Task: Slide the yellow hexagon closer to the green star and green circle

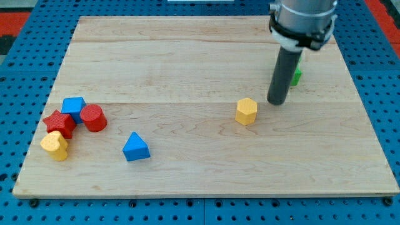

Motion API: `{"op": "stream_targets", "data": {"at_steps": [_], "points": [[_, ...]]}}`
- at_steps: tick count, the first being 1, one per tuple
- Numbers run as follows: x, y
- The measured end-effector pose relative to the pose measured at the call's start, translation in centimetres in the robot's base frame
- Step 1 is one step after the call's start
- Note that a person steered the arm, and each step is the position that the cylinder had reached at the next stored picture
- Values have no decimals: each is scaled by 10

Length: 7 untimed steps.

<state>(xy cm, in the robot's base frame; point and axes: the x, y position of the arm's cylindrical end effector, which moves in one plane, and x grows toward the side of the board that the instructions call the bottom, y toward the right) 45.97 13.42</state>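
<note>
Yellow hexagon (246, 111) on the pale wooden desk (187, 56)

My tip (277, 102), handless, stands at the hexagon's two o'clock, apart; the rod hides most of a green block (296, 75), shape unclear.

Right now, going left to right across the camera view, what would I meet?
Yellow block → red star → blue cube → red cylinder → blue triangle → yellow hexagon → my tip → green block.
</note>
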Motion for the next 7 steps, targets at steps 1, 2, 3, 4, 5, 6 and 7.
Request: {"op": "stream_targets", "data": {"at_steps": [1, 2, 3, 4, 5, 6, 7], "points": [[21, -69], [34, -84], [46, -111], [35, -140], [5, -132], [-11, -137], [-33, -143]]}}
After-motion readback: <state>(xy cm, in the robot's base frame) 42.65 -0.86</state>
